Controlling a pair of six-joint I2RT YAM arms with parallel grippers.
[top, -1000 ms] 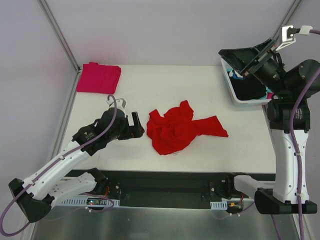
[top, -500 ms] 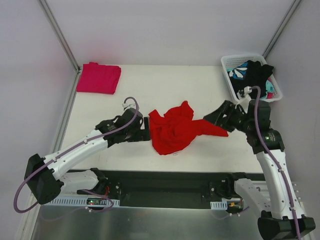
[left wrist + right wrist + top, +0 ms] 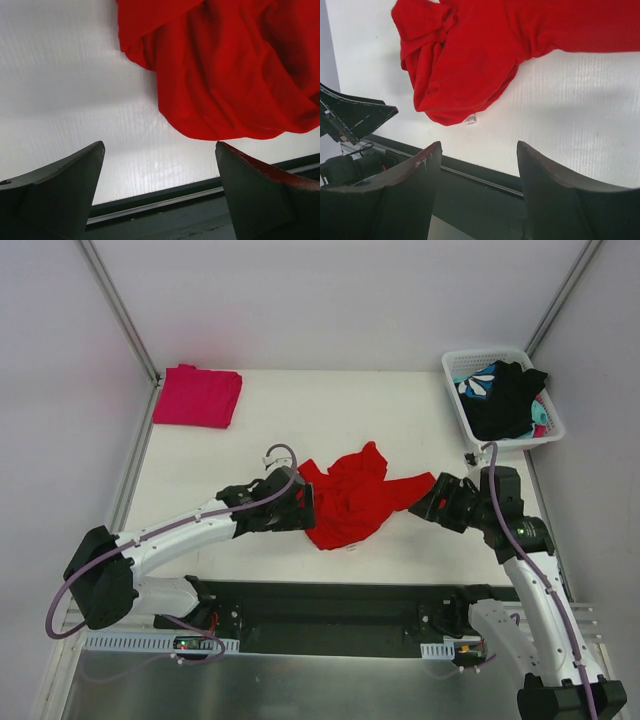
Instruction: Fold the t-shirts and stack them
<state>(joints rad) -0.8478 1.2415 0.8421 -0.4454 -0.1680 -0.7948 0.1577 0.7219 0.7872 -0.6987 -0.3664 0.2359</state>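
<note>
Nearest me, the left gripper [image 3: 303, 508] stands wide and empty at the left edge of the crumpled red t-shirt [image 3: 350, 502]. The right gripper [image 3: 430, 505], only part open, holds nothing beside the shirt's outstretched sleeve. A small white label [image 3: 470, 119] peeks from the near hem, too small to read. The ribbed white bench [image 3: 250, 445] carries a folded magenta t-shirt [image 3: 197, 396] at its far left corner. At far right, a white basket [image 3: 478, 353] holds a black garment [image 3: 505, 400] and a teal-and-white garment [image 3: 475, 387], with pale walls behind.

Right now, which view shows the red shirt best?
Top external: the whole red shirt shows, crumpled, one part trailing right. Left wrist catches only a bunched edge, cropped top and right. Right wrist shows most of it, plus a small white tag, but crops the trailing part.
</note>
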